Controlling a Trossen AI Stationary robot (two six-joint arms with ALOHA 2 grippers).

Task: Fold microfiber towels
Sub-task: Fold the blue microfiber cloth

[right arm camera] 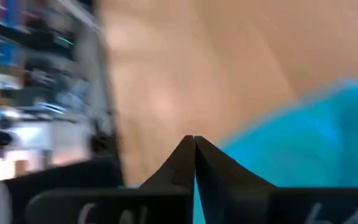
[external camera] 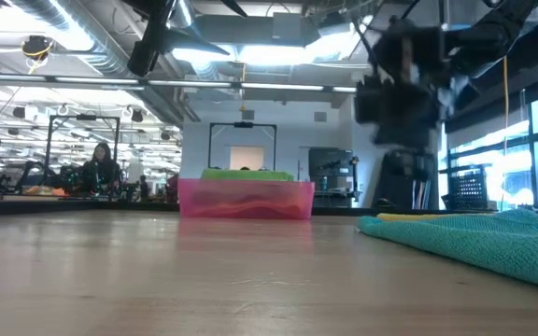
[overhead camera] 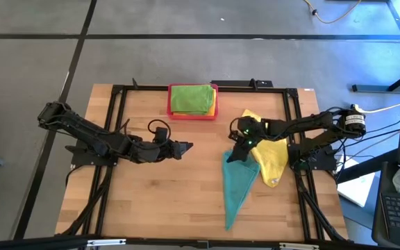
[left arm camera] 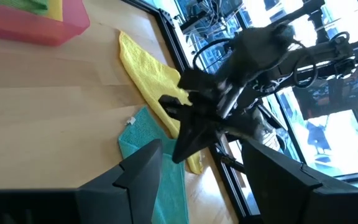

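One teal towel (overhead camera: 238, 182) and one yellow towel (overhead camera: 272, 160) lie on the table (overhead camera: 165, 198), one green towel (overhead camera: 191, 98) in the pink tray (overhead camera: 171, 111); right gripper (overhead camera: 232, 157) jaws together above the teal, left gripper (overhead camera: 186, 146) jaws apart mid-table.

Table top (overhead camera: 186, 194) is seen as pale wood, butcher-block strips, smooth with a low satin sheen; it is framed by black metal rails (overhead camera: 120, 125), matt. Teal towel (overhead camera: 238, 184) is read as soft cloth with a fine nap, matt, the weave showing in the low view. Yellow towel (overhead camera: 273, 160) is the same fuzzy cloth, matt. Green towel (overhead camera: 192, 98) is folded cloth, also matt. Pink tray (external camera: 246, 199) is taken as translucent plastic, smooth, slightly glossy. Right gripper (right arm camera: 194, 163) fingers are seen as dark hard plastic or metal, matt, smooth-edged. Floor (overhead camera: 186, 59) is grey, dull, concrete-like.
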